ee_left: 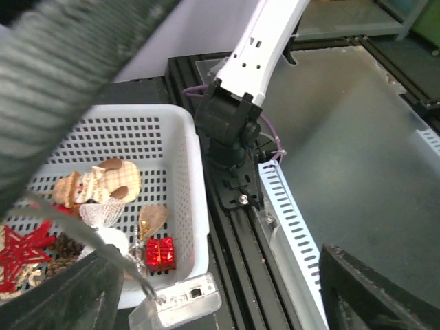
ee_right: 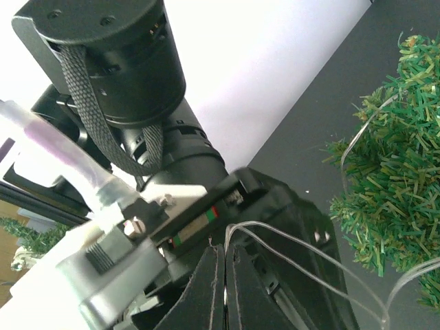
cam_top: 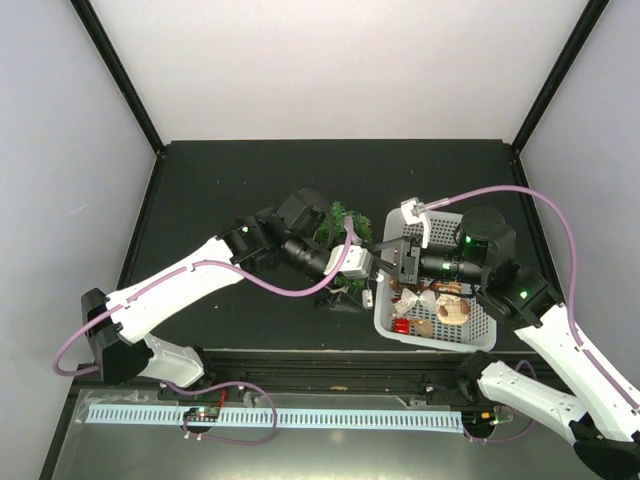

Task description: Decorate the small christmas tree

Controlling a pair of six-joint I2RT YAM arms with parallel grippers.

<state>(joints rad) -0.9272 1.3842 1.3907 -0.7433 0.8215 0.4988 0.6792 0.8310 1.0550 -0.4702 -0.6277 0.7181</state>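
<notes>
The small christmas tree (cam_top: 338, 222) stands mid-table, largely hidden behind my left arm; its green needles (ee_right: 392, 179) fill the right of the right wrist view. My right gripper (ee_right: 225, 251) is shut on a thin clear wire (ee_right: 295, 240) that loops toward the tree. It meets my left gripper (cam_top: 372, 262) just left of the white basket (cam_top: 482, 325). The left gripper (ee_left: 220, 295) hangs open over the table just left of the basket, a clear plastic box (ee_left: 179, 299) on a wire between its fingers.
The basket (ee_left: 189, 158) holds a red gift box (ee_left: 159, 252), a red star (ee_left: 20, 247), a straw doll (ee_left: 96, 182) and a gold leaf (ee_left: 151, 220). The right arm's base (ee_left: 227, 130) and the black rail (ee_left: 240, 261) lie beside it.
</notes>
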